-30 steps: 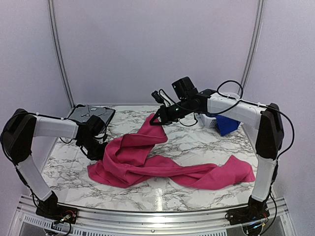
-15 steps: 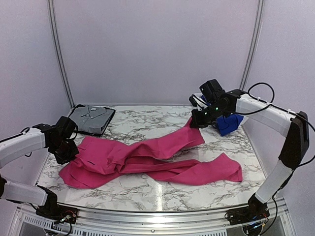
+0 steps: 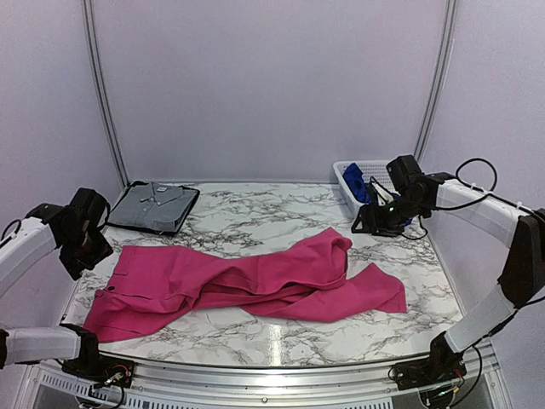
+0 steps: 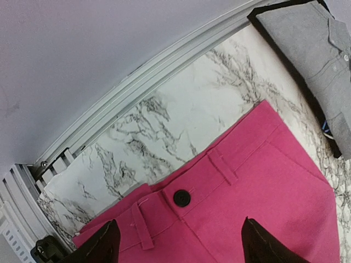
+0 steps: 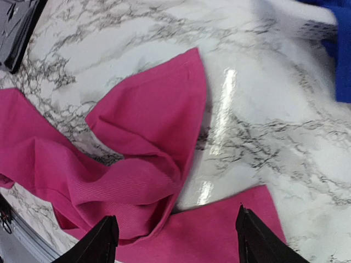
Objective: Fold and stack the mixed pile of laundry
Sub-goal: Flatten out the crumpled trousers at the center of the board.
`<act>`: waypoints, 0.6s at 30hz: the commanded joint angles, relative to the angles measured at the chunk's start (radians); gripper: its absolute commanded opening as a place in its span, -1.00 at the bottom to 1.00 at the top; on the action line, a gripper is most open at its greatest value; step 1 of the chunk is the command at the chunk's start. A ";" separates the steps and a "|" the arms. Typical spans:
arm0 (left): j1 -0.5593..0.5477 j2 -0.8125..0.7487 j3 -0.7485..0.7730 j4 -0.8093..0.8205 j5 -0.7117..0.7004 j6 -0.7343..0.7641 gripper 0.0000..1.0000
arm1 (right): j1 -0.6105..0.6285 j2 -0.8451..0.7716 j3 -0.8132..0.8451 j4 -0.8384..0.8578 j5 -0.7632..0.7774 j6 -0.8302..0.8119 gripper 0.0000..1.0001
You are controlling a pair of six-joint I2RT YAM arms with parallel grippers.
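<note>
The magenta-pink trousers lie spread nearly flat across the marble table, waistband at the left and leg ends at the right. My left gripper hovers open just above the waistband and its black button, holding nothing. My right gripper is open above the leg hems, where one leg is folded over the other. The royal blue garment sits in the white mesh basket at the back right. In the right wrist view that blue garment shows at the right edge.
A folded grey shirt lies on a dark tray at the back left, also in the left wrist view as the grey shirt. The table's metal rail runs close beside the waistband.
Both grippers have opened and let go of the pink trousers. The arms drew apart, stretching the bunched trousers out until they lay flat on the table.
</note>
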 commanded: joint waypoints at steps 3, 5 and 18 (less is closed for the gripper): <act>0.037 0.222 0.179 0.070 -0.021 0.209 0.63 | -0.090 0.026 0.007 0.053 -0.066 -0.080 0.39; 0.066 0.281 0.206 0.126 0.040 0.257 0.65 | -0.101 0.064 0.013 0.073 -0.102 -0.083 0.39; 0.146 0.558 0.123 0.325 0.239 0.253 0.77 | -0.087 0.227 -0.084 0.258 -0.315 -0.046 0.64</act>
